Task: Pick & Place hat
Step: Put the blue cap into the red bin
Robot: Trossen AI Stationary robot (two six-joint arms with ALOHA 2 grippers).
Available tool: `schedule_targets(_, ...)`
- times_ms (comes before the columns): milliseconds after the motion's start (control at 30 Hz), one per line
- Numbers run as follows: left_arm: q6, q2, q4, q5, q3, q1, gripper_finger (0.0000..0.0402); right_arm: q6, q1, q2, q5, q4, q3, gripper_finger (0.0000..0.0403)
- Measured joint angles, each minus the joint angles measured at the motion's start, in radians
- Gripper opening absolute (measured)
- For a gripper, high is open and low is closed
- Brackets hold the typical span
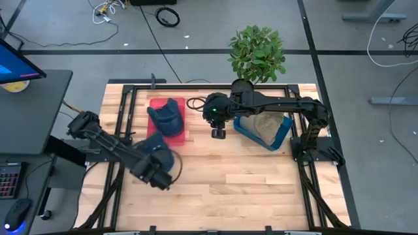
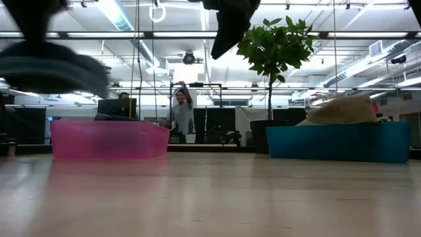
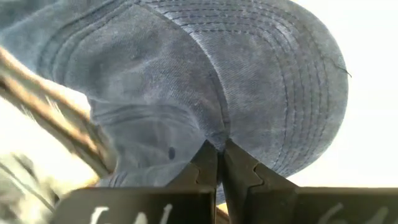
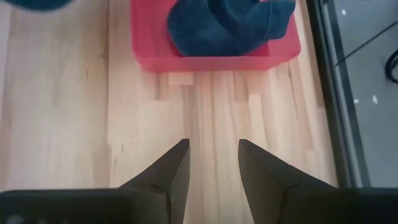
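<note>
A blue denim cap hangs in my left gripper, near the table's left side and in front of the pink bin. The low view shows this cap blurred and off the table. A second blue cap lies inside the pink bin. A tan hat rests in the blue bin. My right gripper is open and hovers over bare table between the two bins; the right wrist view shows it in front of the pink bin. My left gripper is shut on the denim cap where the stitched brim meets the crown, pinched between the two fingertips. The cap is lifted clear of the table.
A potted plant stands beyond the table's far edge. A black frame runs around the table. Bare wood lies across the near half. A person stands in the room behind.
</note>
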Motion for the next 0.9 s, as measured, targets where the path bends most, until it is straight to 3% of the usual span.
schedule_targets(100,0.256,-0.006,-0.011,-0.080,0.006,0.063,0.0007,0.013,0.000,0.000,0.000,0.001,0.000,0.0139)
schedule_targets(267,0.447,-0.005,-0.012,-0.225,0.005,0.203,0.0008,0.044,0.000,0.000,0.000,-0.054,0.000,0.0139)
schedule_targets(500,0.702,-0.005,0.045,-0.254,-0.037,0.448,0.0006,0.091,0.000,0.000,0.000,-0.128,0.000,0.0139)
schedule_targets(700,0.948,-0.005,0.339,-0.215,-0.206,0.611,0.0006,0.120,0.000,0.000,0.000,-0.204,0.000,0.0139)
schedule_targets(900,1.142,-0.005,0.599,-0.188,-0.368,0.671,0.0008,0.164,0.000,0.000,0.060,-0.268,0.000,0.0139)
